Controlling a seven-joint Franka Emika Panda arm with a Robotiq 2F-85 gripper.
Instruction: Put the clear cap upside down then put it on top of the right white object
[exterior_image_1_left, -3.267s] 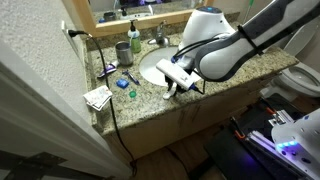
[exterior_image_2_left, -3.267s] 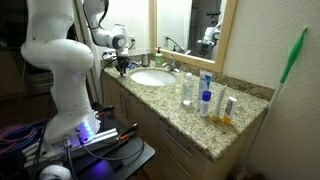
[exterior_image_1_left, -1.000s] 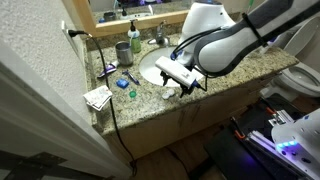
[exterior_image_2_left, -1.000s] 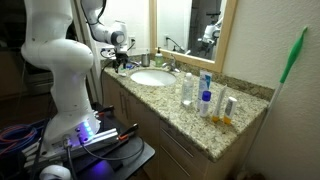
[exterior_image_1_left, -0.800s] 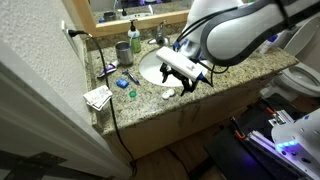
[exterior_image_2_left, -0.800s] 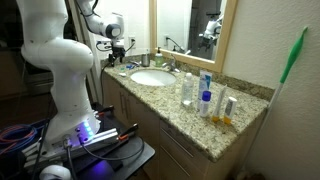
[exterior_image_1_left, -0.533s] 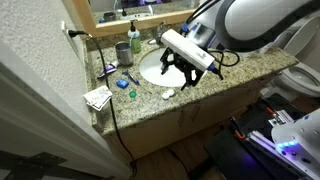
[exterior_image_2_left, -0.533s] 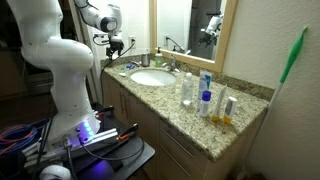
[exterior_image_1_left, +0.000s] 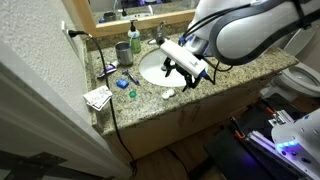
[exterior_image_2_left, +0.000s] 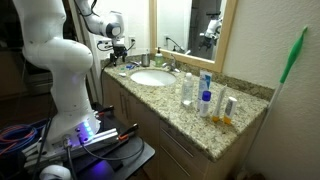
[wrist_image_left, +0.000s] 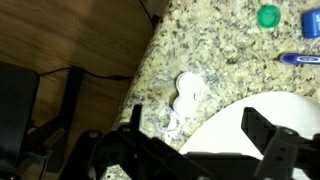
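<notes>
The white piece (wrist_image_left: 189, 84) lies on the counter (wrist_image_left: 235, 55) below the hovering tool (wrist_image_left: 195, 128), its jaws apart and empty.

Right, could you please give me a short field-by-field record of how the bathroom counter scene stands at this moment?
surface: granite counter with a white sink
gripper: open, holding nothing, hovering over the counter beside the sink
right white object: lying on the granite next to the sink rim, apart from the gripper
clear cap: cannot be told apart from the white piece in these views
nearby: green cap; flat paper
</notes>
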